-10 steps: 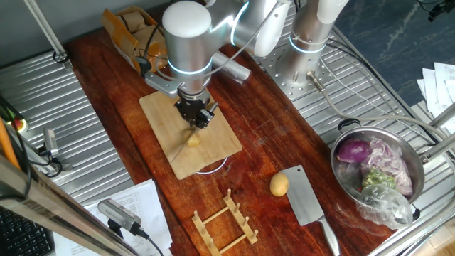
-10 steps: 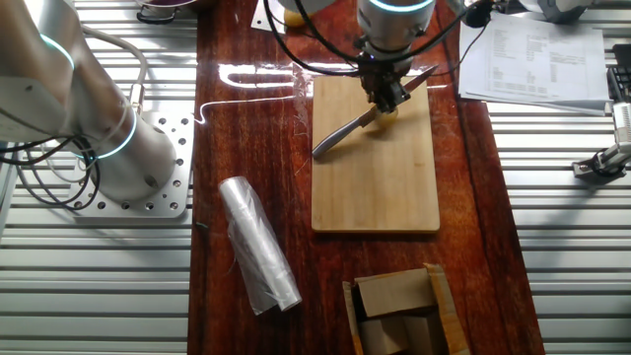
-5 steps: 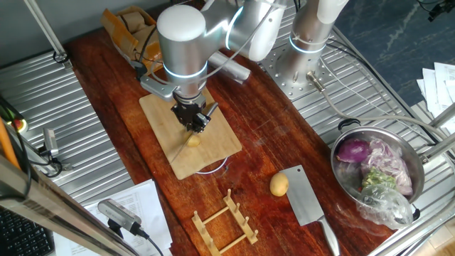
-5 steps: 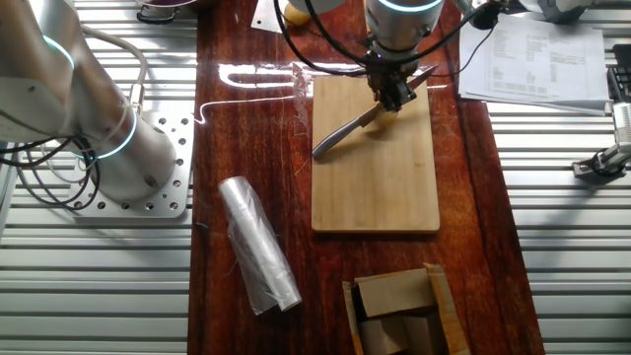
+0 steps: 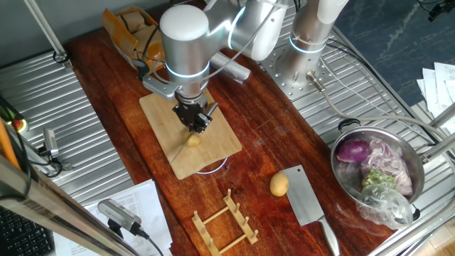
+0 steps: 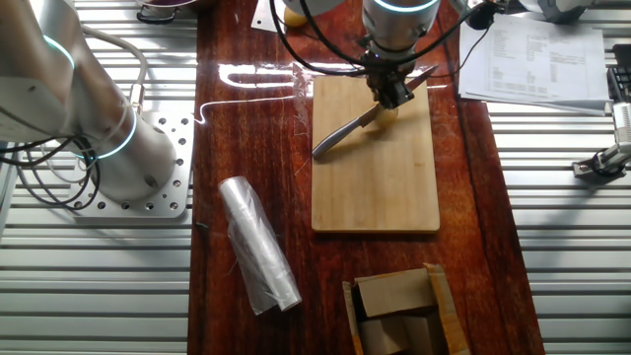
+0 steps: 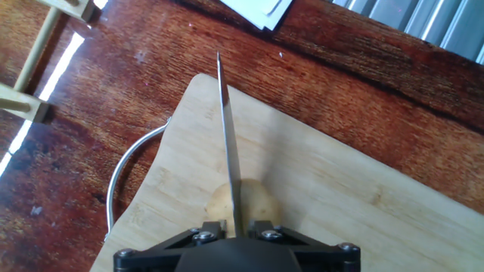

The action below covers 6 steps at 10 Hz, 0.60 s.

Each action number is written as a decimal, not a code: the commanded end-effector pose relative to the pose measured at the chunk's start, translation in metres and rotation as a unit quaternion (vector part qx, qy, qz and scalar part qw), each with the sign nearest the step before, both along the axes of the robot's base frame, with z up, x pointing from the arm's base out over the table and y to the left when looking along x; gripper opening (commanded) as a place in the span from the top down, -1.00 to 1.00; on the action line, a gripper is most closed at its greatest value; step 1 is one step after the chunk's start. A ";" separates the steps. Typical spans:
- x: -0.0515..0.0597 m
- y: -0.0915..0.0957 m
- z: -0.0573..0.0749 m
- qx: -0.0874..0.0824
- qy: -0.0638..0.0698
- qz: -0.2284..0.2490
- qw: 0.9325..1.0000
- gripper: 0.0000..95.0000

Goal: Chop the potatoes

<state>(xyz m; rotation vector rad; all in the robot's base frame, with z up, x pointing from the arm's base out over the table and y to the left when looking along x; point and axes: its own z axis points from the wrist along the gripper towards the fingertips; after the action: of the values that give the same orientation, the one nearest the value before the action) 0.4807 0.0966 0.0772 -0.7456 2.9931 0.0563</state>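
I noted the gripper clenched on a knife, blade edge-down across a potato near the cutting board edge; cutting appeared underway. Next I would press straight down (a second potato waited beside the cleaver).

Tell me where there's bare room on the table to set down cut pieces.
The cutting board is bare from the knife to its end nearest the cardboard box. Bare wood also lies between the board and the cleaver. It is crowded where the end effector holds the knife over the potato, and by the second potato beside the cleaver.
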 end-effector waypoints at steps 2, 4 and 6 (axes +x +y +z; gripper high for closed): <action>0.001 0.001 -0.001 -0.004 -0.002 0.001 1.000 1.00; 0.002 0.001 -0.001 -0.005 -0.002 0.002 1.000 1.00; 0.003 0.001 -0.002 -0.007 -0.001 0.006 1.000 1.00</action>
<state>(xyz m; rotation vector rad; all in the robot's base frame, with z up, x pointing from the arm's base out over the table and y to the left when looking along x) 0.4830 0.0982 0.0760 -0.7678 2.9907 0.0375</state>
